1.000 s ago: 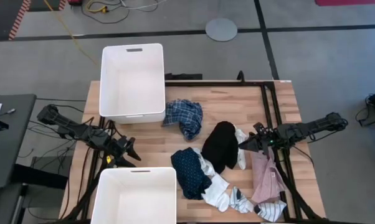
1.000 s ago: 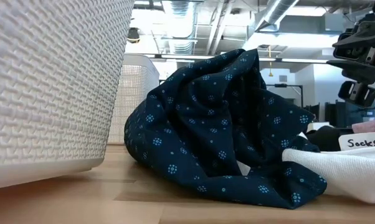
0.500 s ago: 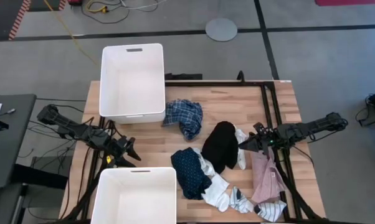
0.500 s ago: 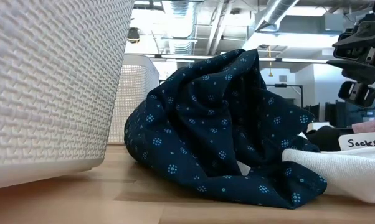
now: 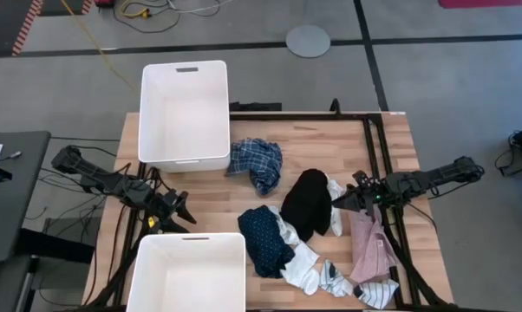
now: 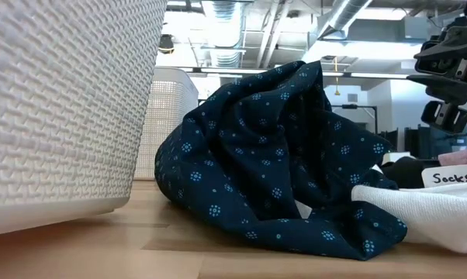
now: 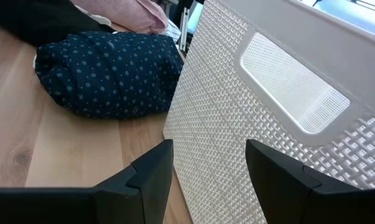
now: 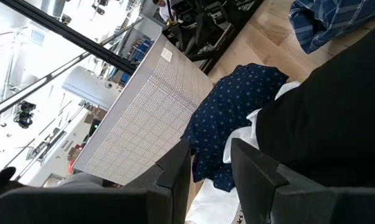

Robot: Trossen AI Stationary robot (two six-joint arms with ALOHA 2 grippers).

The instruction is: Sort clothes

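Two tools seen part-open, nothing gripped: left tool (image 5: 185,217) beside near white bin (image 5: 187,273), right tool (image 5: 337,201) at black piece (image 5: 307,203).

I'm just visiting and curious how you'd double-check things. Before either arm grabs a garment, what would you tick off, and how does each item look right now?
1. Both white bins hold nothing: ok.
2. Left gripper open, holding nothing, between the bins: ok.
3. Right gripper open, holding nothing, at the black piece: ok.
4. Blue plaid shirt lies apart from the pile: ok.
5. Navy dotted piece free of the socks: not ok, they overlap.
6. Pink shirt fully on the table: cannot tell.
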